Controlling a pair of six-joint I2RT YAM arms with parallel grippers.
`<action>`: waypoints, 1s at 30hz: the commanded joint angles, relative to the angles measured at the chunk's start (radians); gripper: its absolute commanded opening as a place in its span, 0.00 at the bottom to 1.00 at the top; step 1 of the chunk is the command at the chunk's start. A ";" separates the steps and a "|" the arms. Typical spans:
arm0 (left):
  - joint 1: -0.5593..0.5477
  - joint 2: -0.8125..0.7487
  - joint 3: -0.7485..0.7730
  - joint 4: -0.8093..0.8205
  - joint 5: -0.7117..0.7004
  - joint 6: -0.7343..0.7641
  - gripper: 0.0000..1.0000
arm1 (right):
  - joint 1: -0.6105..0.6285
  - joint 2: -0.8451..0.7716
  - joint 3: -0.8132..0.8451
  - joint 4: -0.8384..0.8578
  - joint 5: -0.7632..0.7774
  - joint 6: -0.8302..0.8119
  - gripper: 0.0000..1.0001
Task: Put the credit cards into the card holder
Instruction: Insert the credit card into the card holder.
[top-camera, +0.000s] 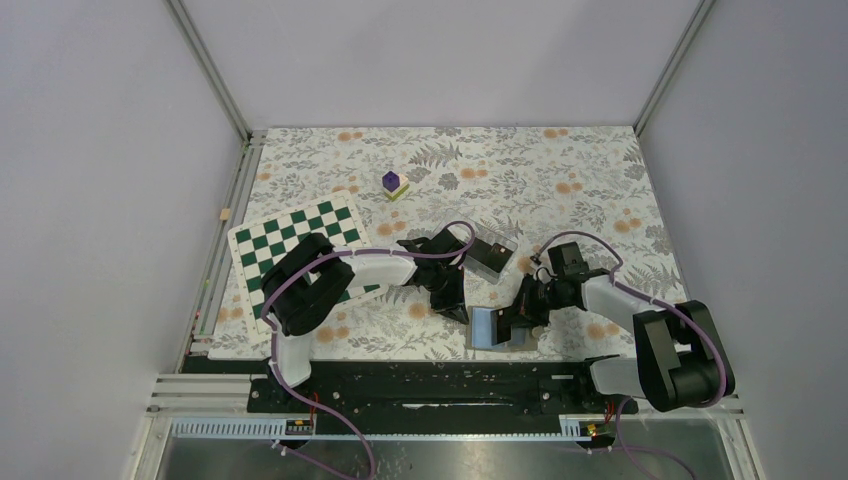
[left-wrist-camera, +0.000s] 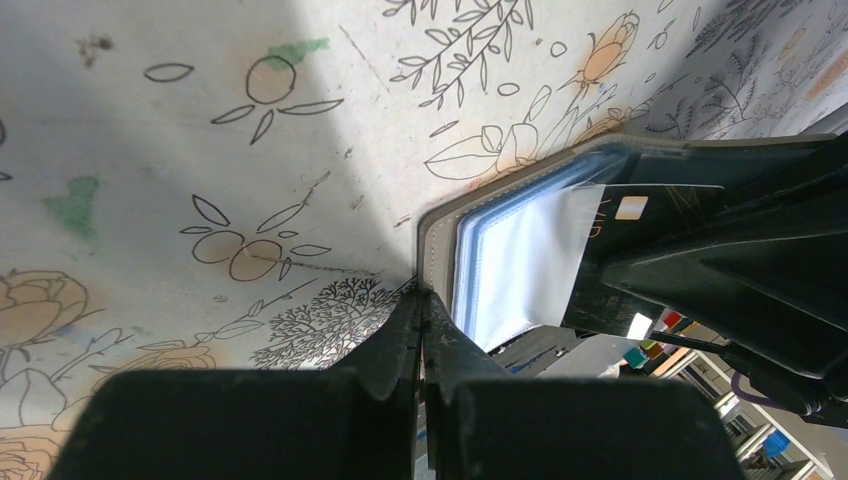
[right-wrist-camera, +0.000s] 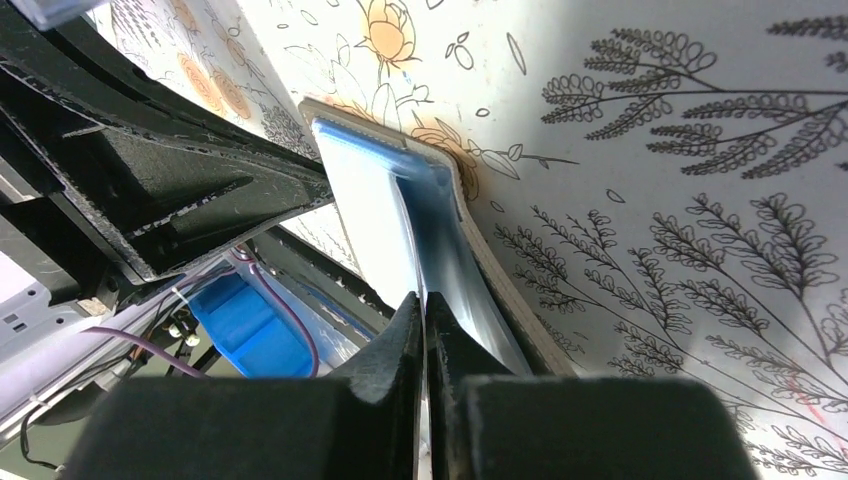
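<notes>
The card holder (top-camera: 487, 328) lies open near the table's front edge, its pale blue inside facing up. My left gripper (top-camera: 462, 314) is shut on the edge of its grey-brown cover (left-wrist-camera: 432, 250). My right gripper (top-camera: 515, 322) is shut on a black credit card. In the left wrist view the black credit card (left-wrist-camera: 660, 205) with a pale chip spot is partly under the holder's translucent sleeve (left-wrist-camera: 520, 270), next to the right gripper's black body (left-wrist-camera: 740, 260). The left gripper's black body (right-wrist-camera: 150, 170) fills the left of the right wrist view.
A clear plastic box (top-camera: 492, 256) with dark contents sits just behind the holder, between the two wrists. A purple cube (top-camera: 393, 183) stands further back. A green-and-white checkered board (top-camera: 300, 250) lies at the left under the left arm. The floral mat (top-camera: 600, 190) covers the table.
</notes>
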 joint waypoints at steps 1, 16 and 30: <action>-0.012 0.085 -0.030 -0.064 -0.122 0.044 0.00 | 0.019 0.020 0.018 -0.035 0.011 0.001 0.09; -0.011 0.091 -0.030 -0.064 -0.115 0.050 0.00 | 0.057 -0.029 0.103 -0.213 0.172 -0.059 0.52; -0.020 0.069 -0.023 -0.063 -0.108 0.046 0.00 | 0.147 0.089 0.167 -0.219 0.215 -0.077 0.64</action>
